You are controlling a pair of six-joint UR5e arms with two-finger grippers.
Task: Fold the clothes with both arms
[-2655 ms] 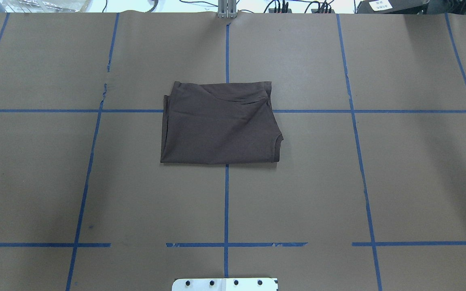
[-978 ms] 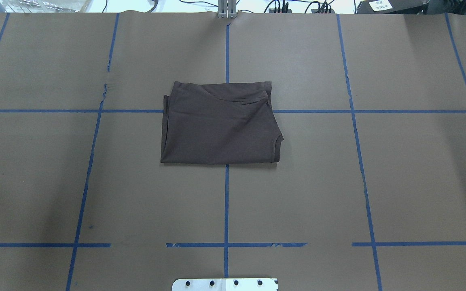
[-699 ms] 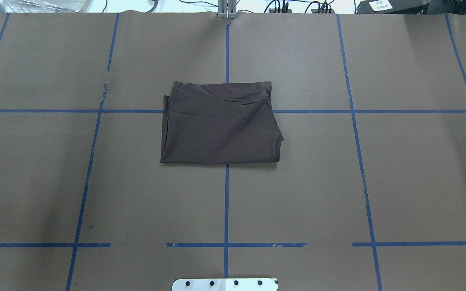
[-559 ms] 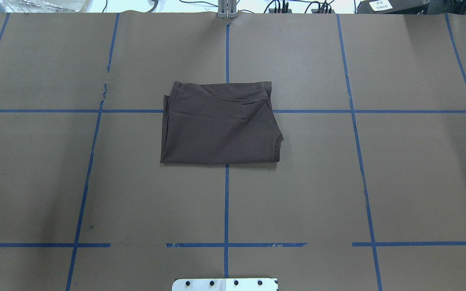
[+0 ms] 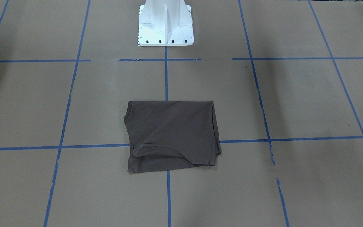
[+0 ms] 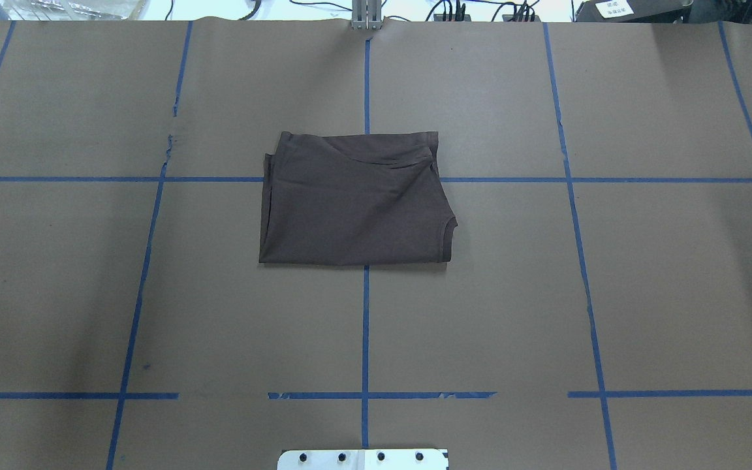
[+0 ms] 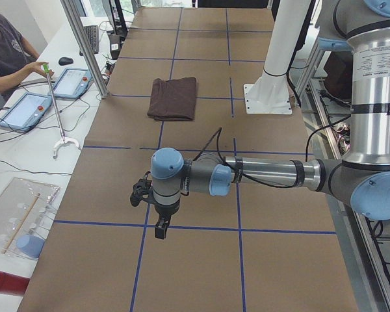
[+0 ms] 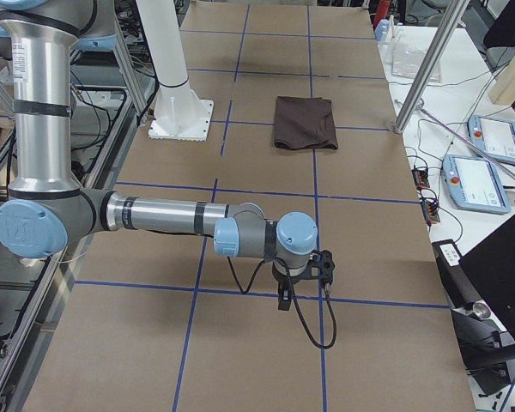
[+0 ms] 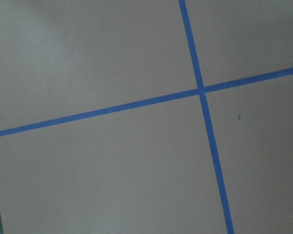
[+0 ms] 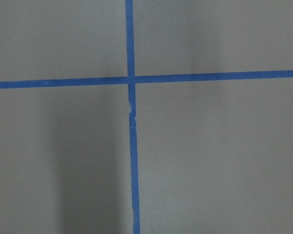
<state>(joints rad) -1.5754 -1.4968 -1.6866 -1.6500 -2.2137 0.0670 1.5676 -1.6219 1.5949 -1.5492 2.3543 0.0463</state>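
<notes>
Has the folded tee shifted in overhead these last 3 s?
No. The folded T-shirt has its near edge crossing the centre blue tape line at the same spot.

Grey tubular arms (image 7: 266, 174) with light blue joint caps (image 7: 167, 164) and white pedestal (image 5: 165, 22).

Folded shirt (image 6: 353, 199) lying flat mid-table, nothing touching it.
Dark grey-brown and wider than deep, it sits at the robot's 12 o'clock, with a curved notch at its 4 o'clock corner seen from overhead. The left arm (image 7: 266, 174) stretches low toward 10 o'clock and the right arm (image 8: 163, 215) toward 2 o'clock, both well apart from it.
</notes>
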